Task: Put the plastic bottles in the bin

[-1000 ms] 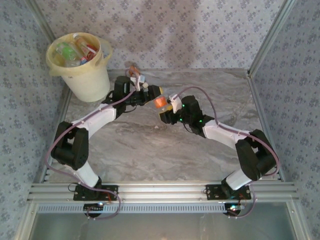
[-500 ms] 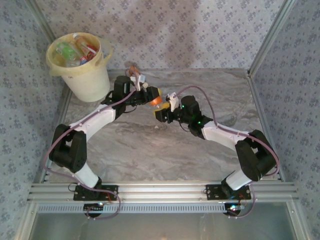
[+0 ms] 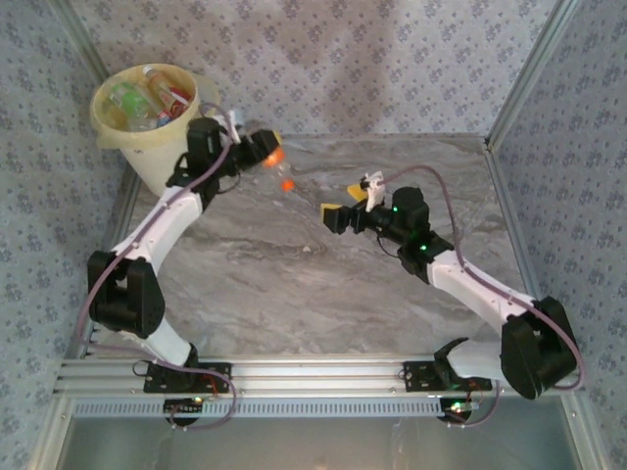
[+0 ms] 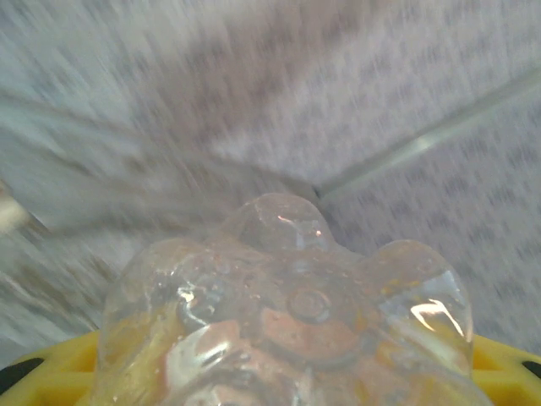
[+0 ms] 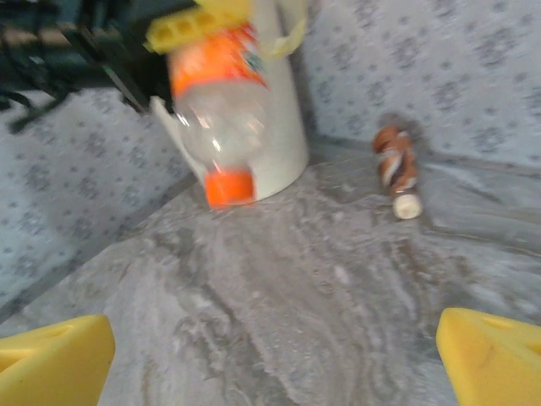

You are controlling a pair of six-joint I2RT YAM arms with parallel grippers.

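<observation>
Clear bottle (image 3: 280, 168), orange label and cap, clamped in left end effector (image 3: 263, 153) beside the bin (image 3: 176, 149) at the counter's (image 3: 294, 294) far-left corner; right end effector (image 3: 343, 204) apart over open mid-counter.

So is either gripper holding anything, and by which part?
The left gripper holds an orange-labelled bottle by its base end, cap hanging down. The right gripper is open and empty.

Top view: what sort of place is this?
Probably a lab robot test cell, not a home: aluminium rail frame, patterned panel walls boxing in a marble-look table, a bin of bottles.
</observation>
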